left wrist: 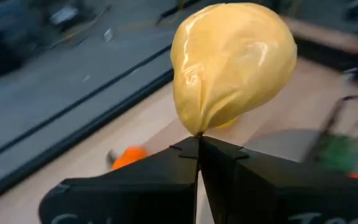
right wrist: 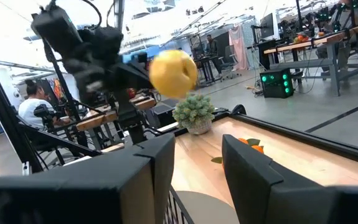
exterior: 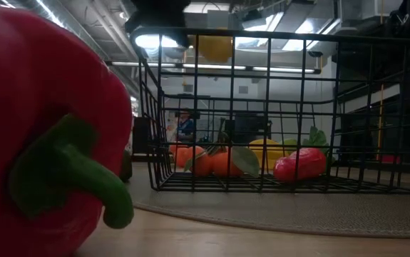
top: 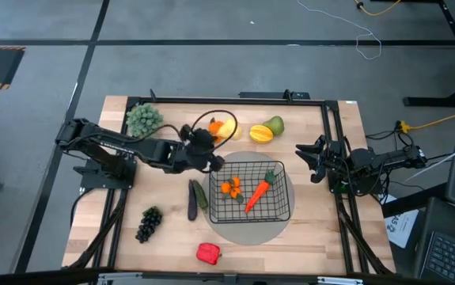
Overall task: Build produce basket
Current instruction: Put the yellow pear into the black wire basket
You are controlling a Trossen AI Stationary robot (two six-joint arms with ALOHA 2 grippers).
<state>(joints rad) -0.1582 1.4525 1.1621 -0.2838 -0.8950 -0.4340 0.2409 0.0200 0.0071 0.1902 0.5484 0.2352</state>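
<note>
My left gripper (top: 208, 141) hovers off the far-left corner of the black wire basket (top: 284, 212), shut on a pale yellow fruit (left wrist: 231, 62), which also shows in the high view (top: 227, 128) and the right wrist view (right wrist: 173, 73). The basket stands on a grey disc (top: 235, 234). It holds an orange cluster (top: 229, 188) and an orange carrot (top: 257, 195). On the table lie a yellow-orange fruit (top: 260, 134), green fruit (top: 275, 125), cucumber (top: 202, 196), eggplant (top: 192, 201), grapes (top: 149, 223) and red pepper (top: 208, 253). My right gripper (top: 311, 158) waits open at the table's right. My left gripper pinches the yellow fruit by its narrow tapered end (left wrist: 200, 128), between the tips of its two shut fingers. The fingers come from the table's left. The fruit sticks out beyond them and is lifted clear of the table, above the level of the basket rim (exterior: 262, 36).
A green bushy plant (top: 143, 119) stands at the far left of the table. An orange piece (left wrist: 129, 156) lies on the wood below the held fruit. Black frame rails (top: 338, 142) run along the table's sides. People sit at desks in the room beyond (right wrist: 32, 102).
</note>
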